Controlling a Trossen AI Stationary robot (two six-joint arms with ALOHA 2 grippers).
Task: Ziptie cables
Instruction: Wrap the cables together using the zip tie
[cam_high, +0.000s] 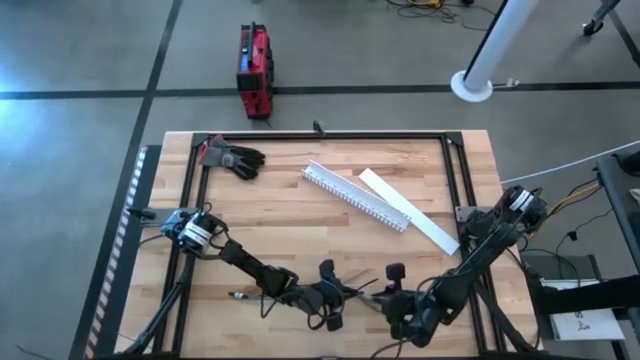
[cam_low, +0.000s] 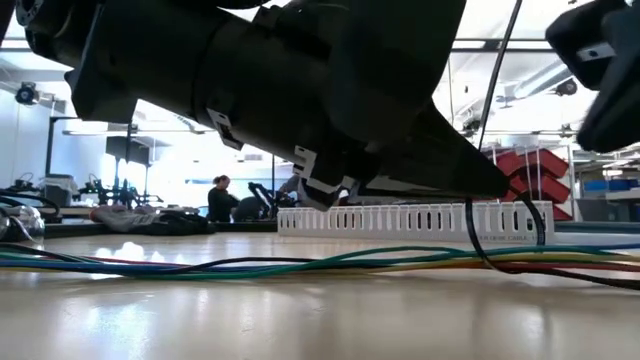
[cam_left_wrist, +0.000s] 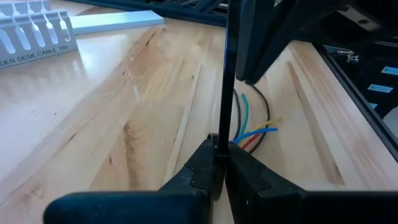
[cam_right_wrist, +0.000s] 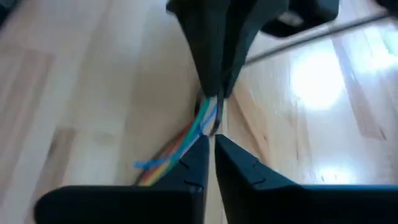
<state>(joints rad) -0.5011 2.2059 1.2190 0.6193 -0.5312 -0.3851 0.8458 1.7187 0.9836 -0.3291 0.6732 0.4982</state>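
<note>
Wood table, near edge: cables lie flat between both tools. Left tool clamped on thin dark strap. Right tool closed just above cables. Risk: strap slips, wires fan out if either pulls sideways.

The wooden table bears cables, slotted channel, lid, glove.
</note>
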